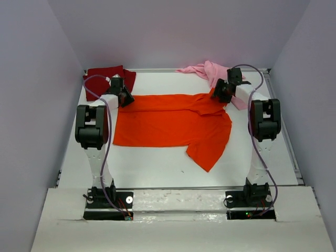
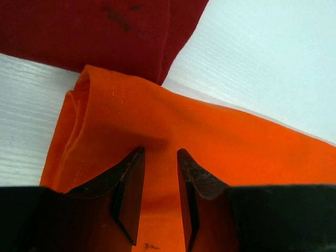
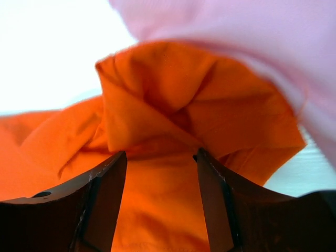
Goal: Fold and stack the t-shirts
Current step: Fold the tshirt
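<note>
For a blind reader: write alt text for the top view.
An orange tee lies across a table, one sleeve trailing toward the near edge. The left gripper and right gripper are at its far corners; a red tee and a pink tee lie behind.

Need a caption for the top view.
Orange t-shirt spread out, left gripper and right gripper at its far corners; red t-shirt and pink t-shirt behind.
</note>
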### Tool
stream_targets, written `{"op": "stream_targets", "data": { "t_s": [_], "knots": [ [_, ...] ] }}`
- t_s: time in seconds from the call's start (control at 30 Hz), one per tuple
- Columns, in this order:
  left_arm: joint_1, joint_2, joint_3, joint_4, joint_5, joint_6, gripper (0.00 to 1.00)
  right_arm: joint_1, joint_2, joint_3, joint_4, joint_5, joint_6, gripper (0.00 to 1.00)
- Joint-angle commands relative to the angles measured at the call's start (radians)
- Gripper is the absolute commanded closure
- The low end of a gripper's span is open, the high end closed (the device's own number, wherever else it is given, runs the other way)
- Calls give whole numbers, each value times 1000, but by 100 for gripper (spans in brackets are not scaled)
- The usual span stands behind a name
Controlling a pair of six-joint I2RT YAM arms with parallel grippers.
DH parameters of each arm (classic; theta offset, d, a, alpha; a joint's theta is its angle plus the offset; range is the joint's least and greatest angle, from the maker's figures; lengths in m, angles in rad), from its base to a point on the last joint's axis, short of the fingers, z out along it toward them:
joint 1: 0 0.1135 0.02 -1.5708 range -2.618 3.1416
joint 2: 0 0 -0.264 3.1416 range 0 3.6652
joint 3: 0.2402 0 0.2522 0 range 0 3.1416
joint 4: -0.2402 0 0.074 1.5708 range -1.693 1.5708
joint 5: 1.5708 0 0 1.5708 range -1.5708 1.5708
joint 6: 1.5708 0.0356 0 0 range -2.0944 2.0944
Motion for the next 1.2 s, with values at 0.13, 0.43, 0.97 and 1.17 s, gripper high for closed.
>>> {"op": "stream_targets", "data": {
  "t_s": [0.13, 0.43, 0.97, 1.17],
  "knots": [
    [6, 72, 80, -26, -26, 31, 60, -17, 132, 243, -102, -26, -22, 38],
    [12, 188, 257, -92, -32, 72, 60, -27, 280, 541, -219, -11, -59, 38],
    [7, -132, 206, -49, -4, 49, 60, -36, -46, 400, -204, -109, -52, 39],
    [-4, -417, 58, -81, 16, 78, 59, 18, -441, -166, 12, -88, 71, 41]
  ]
}}
